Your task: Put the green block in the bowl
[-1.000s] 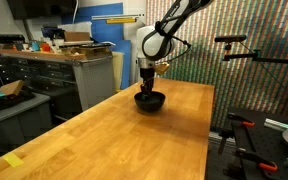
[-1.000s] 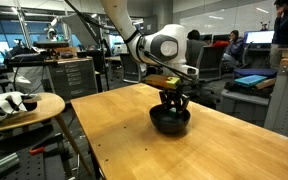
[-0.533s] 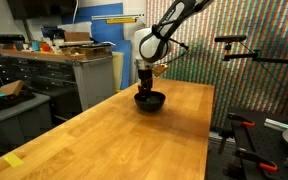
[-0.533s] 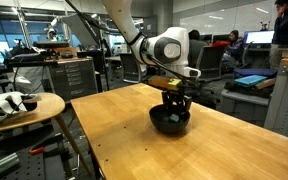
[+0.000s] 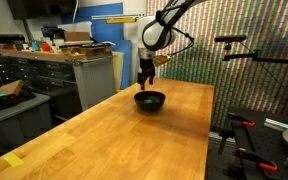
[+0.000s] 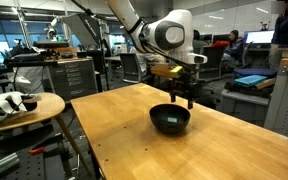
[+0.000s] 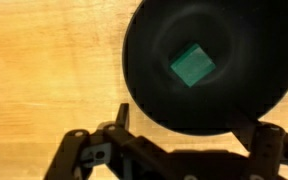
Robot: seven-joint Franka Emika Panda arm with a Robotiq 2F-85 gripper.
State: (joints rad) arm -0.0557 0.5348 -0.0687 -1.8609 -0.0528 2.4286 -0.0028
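Observation:
The green block lies inside the black bowl, near its middle, in the wrist view. In both exterior views the bowl rests on the wooden table, and the block shows small inside it in exterior view 2. My gripper hangs a short way above the bowl, clear of it. In the wrist view the gripper stands open with nothing between its fingers, one finger on each side of the bowl's near rim.
The bowl sits toward the far end of the long wooden table. A round side table with a white object stands beside it. Metal drawer cabinets and a tripod arm flank the table.
The gripper was shut low in the bowl; it has since opened, let the green block go into the bowl and risen straight up above the rim.

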